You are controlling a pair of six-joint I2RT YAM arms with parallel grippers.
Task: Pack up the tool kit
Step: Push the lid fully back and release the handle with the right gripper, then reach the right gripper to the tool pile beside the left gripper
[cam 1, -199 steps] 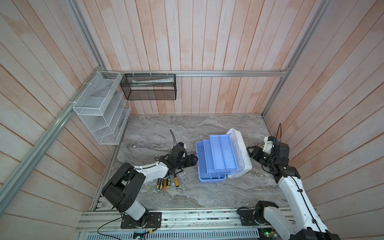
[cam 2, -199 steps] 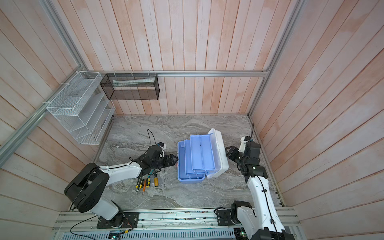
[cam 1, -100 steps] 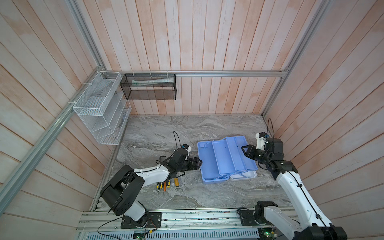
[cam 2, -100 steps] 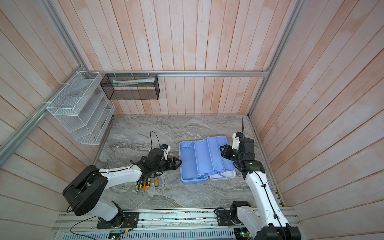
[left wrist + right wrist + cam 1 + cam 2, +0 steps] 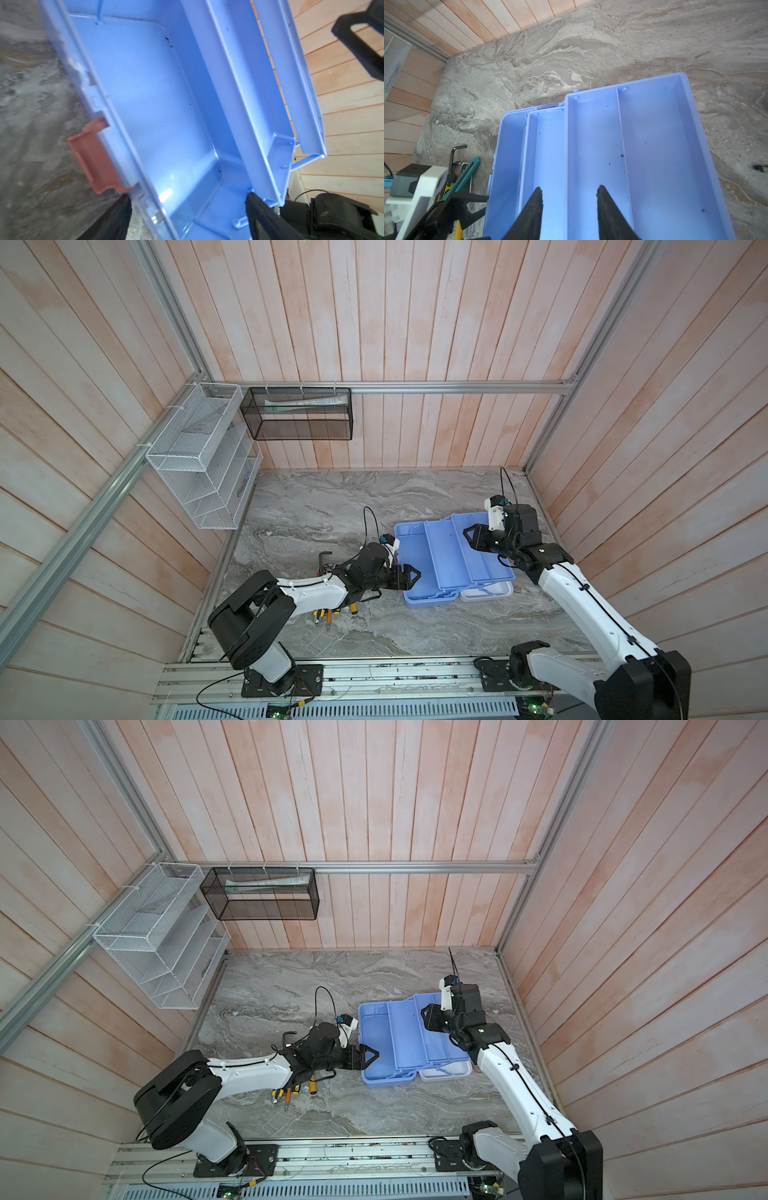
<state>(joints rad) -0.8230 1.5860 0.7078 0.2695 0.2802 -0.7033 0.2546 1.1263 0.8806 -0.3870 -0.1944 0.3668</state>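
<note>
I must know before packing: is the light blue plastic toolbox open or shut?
Open: the toolbox has its light blue trays fanned out, and its white lid lies flat on the grey marble table.

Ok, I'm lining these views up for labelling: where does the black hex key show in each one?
In a top view: black hex key on the marble, left of the blue toolbox base.
In a top view: same spot, left of the base.
Left wrist: not in it.
Right wrist: beside the green cutter, off the base.
Shared landmark: the base, in all four.
</note>
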